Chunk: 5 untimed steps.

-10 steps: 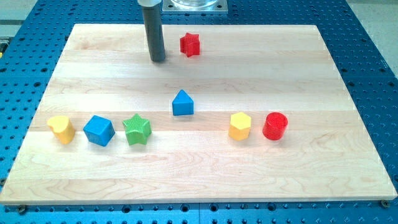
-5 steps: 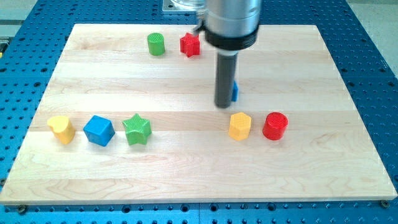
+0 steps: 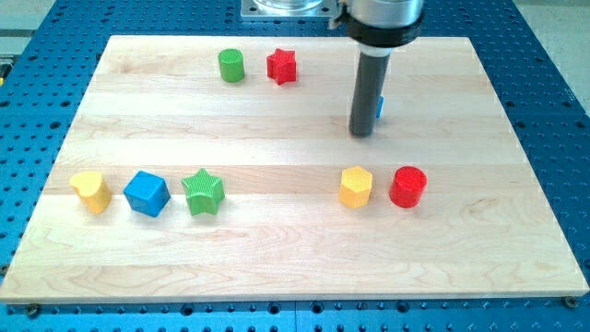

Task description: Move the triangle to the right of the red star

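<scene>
The board is pale, smooth, lightly grained wood. It lies on a blue perforated metal table. The rod looks dark, dull metal. The green star shows ridged plastic.

The rod hides almost all of the blue block: only a thin blue sliver shows at the rod's right edge, just above my tip, so its triangular shape cannot be made out here. Whether the tip touches that block cannot be told. The arm's upper body is cut off by the view's top edge, straight above the tip. The tabletop beyond the rod is partly covered.
</scene>
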Each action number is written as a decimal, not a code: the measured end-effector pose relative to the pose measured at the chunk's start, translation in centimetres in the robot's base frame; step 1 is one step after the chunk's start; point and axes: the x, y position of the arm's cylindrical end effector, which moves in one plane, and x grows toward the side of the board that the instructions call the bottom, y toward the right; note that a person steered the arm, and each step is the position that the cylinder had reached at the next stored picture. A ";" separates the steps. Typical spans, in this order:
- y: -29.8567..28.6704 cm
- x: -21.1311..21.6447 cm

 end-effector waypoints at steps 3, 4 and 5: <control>4.7 -4.4; 2.5 -7.4; 0.2 -8.6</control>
